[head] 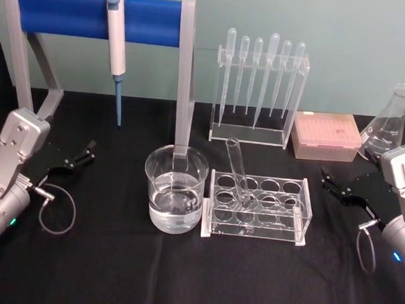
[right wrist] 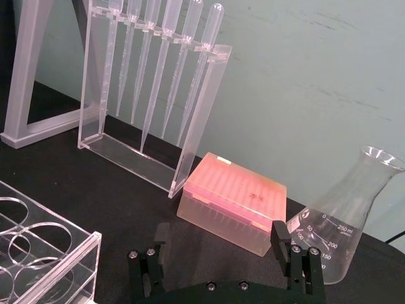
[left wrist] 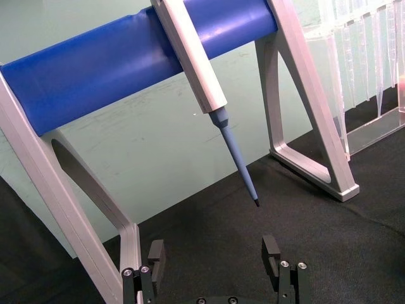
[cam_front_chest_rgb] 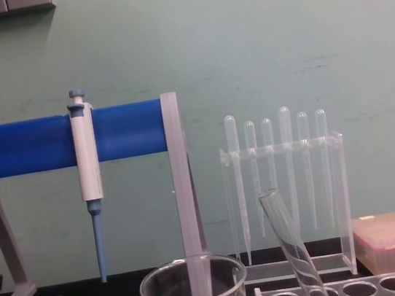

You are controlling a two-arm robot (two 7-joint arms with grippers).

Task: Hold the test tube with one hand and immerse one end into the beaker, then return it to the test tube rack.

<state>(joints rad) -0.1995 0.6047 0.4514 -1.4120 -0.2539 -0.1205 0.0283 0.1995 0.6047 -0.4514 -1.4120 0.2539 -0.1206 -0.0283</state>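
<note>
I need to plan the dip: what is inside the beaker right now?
The beaker holds clear liquid in its lower part, nothing else. Its glass hides nothing inside; the tube leans in the rack.

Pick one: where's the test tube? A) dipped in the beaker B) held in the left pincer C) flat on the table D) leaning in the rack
D: the test tube leans in a hole of the rack, while the left pincer and right pincer are both open, off to the sides.
</note>
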